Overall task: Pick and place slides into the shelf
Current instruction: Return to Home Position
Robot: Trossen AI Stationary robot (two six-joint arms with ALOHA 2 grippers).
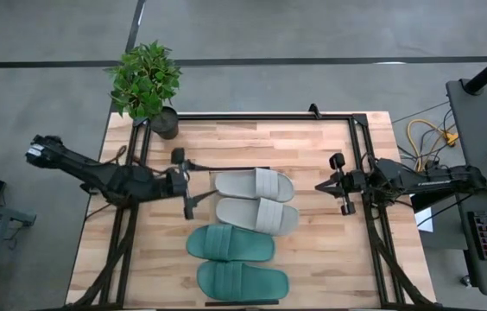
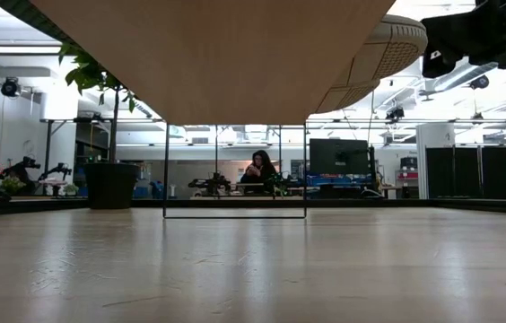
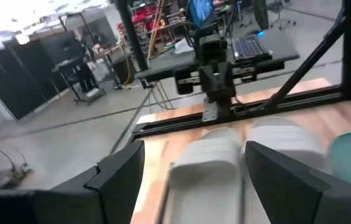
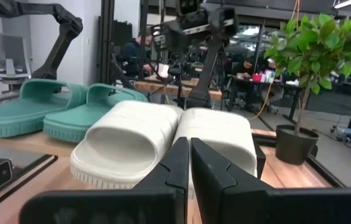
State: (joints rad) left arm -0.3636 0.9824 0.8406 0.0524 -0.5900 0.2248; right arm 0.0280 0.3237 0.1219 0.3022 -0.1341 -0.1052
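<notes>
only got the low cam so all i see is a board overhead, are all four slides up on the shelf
observer: yes. the high view shows all four lying on the shelf in one column, two grey slides and then two green slides.
operator: is either arm holding anything
observer: no. the left arm reaches in close beside the grey pair, and its wrist view shows the jaws open and empty.
operator: and the right one
observer: the right arm is on the other side of the grey pair, apart from it, with its jaws shut on nothing.
</notes>
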